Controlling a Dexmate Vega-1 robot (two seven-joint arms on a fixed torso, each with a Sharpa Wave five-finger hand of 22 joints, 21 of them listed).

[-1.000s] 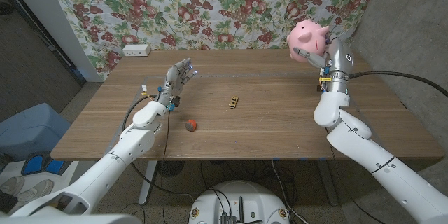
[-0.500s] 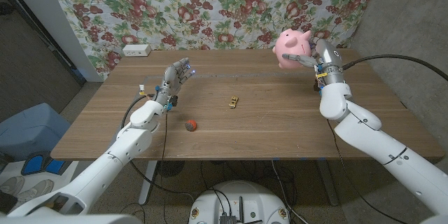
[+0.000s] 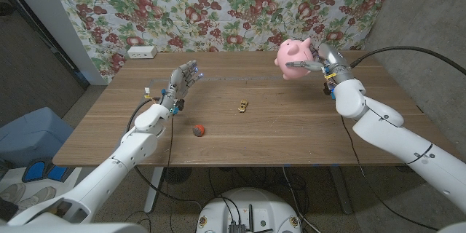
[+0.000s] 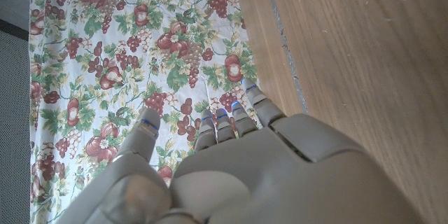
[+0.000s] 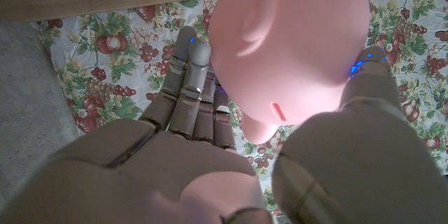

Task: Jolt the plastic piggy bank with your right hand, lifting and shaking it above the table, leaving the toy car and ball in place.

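My right hand (image 3: 318, 59) grips the pink plastic piggy bank (image 3: 293, 58) and holds it in the air above the table's far right part. In the right wrist view the piggy bank (image 5: 287, 45) sits between my fingers (image 5: 187, 87) and thumb. A small yellow toy car (image 3: 242, 105) stands on the table near its middle. The red ball (image 3: 197, 129) lies on the table to the car's front left. My left hand (image 3: 182, 81) stays raised over the left part of the table, fingers apart and holding nothing; its palm (image 4: 280, 175) shows in the left wrist view.
The wooden table (image 3: 291, 135) has a floral cloth (image 3: 218, 7) hanging behind it. A white box (image 3: 141, 52) sits at the far left corner. A black cable (image 3: 408, 47) runs from my right arm. Blue bags (image 3: 29, 135) stand on the floor at the left.
My right hand has carried the piggy bank leftward and slightly down over the table across the frames. The car, ball and left hand have stayed where they were.
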